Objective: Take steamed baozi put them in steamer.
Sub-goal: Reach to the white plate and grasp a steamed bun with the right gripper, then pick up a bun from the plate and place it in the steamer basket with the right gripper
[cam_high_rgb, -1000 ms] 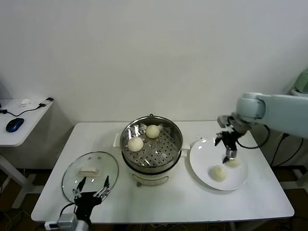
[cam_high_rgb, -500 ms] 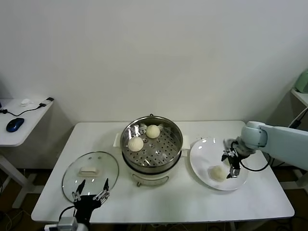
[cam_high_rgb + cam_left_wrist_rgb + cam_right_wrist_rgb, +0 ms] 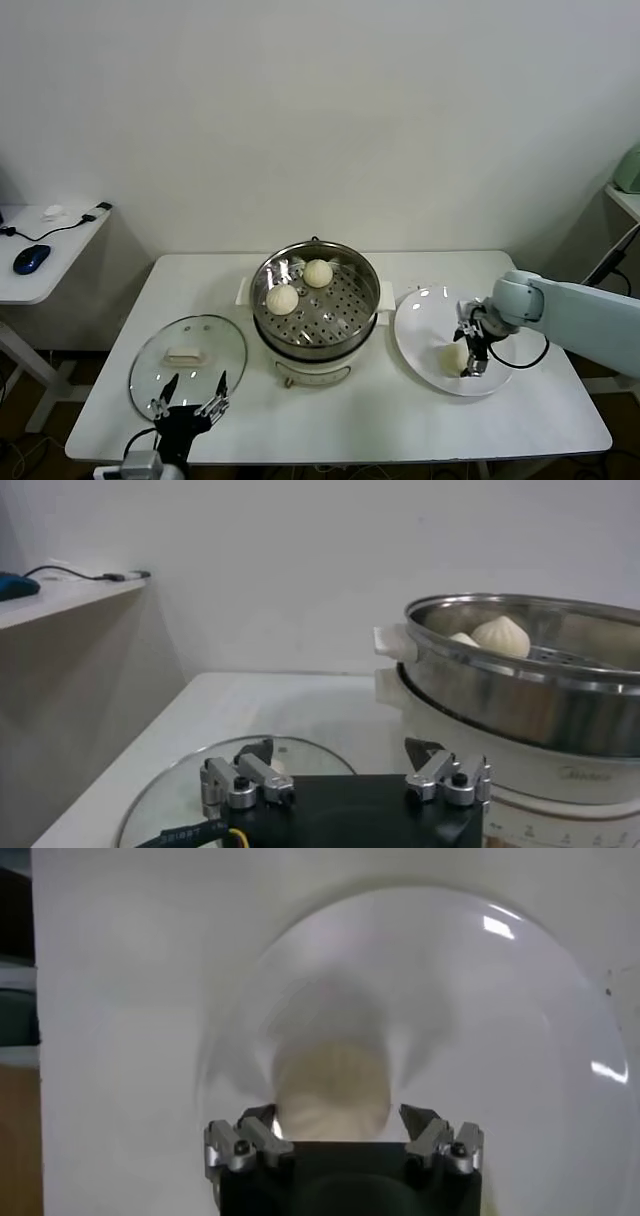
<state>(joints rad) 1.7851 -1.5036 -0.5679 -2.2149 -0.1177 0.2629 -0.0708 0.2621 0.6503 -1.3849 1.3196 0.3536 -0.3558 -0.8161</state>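
Down on the plate (image 3: pixel 425 345) beside the steamer (image 3: pixel 315 300), the right gripper (image 3: pixel 468 355) straddles a baozi (image 3: pixel 451 356), fingers seemingly apart, needing to close and lift.

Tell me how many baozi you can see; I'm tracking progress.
3: two baozi in the steamer, one and another, and one on the plate at the right pincer. A fourth may be hidden.

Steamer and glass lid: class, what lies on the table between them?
Nothing. In the head view, only bare white table separates the steamer from the glass lid; the left end effector hovers at the lid's near edge.
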